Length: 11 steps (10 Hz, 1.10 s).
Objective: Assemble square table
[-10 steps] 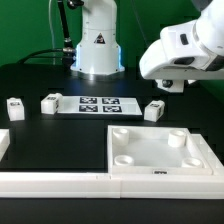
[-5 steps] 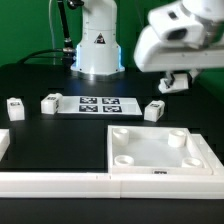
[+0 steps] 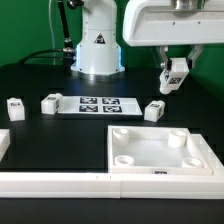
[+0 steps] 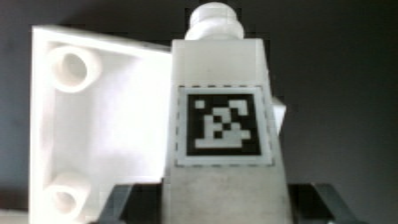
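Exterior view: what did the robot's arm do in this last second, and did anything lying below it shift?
The gripper rose and turned, carrying the white leg clamped between its fingers; the leg now shows more plainly. Nothing was picked up or let go. The tabletop, the three loose legs and the marker board stayed put.

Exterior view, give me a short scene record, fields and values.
gripper: shut on the held leg, up off the table
held leg: white, tagged, hanging tilted
tabletop: lying flat, sockets up, all four empty
loose legs: three on the table, far-left leg, second leg, third leg by the tabletop's far corner
marker board: between second and third legs
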{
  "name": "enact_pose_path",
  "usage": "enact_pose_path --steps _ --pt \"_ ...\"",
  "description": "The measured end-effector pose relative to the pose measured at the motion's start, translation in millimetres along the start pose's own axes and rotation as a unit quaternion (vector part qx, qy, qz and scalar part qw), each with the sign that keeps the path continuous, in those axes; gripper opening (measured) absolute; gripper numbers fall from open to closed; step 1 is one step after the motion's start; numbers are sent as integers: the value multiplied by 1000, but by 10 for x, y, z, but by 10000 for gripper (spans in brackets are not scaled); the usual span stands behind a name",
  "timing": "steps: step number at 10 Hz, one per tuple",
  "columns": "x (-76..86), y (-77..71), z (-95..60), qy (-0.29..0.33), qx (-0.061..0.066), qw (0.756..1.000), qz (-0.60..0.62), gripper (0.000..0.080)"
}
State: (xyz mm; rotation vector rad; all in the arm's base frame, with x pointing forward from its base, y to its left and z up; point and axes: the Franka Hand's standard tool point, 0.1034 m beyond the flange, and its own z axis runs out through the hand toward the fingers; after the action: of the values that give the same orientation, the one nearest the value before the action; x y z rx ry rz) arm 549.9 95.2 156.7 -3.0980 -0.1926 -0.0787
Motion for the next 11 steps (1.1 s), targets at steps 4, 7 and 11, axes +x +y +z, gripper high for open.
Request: enact_pose_path --steps 4,7,11 --pt "566 100 -214 137 0 990 -10 291" --pt "584 -150 -239 239 7 971 -6 291" --pt "603 -51 -122 325 -8 945 -31 291"
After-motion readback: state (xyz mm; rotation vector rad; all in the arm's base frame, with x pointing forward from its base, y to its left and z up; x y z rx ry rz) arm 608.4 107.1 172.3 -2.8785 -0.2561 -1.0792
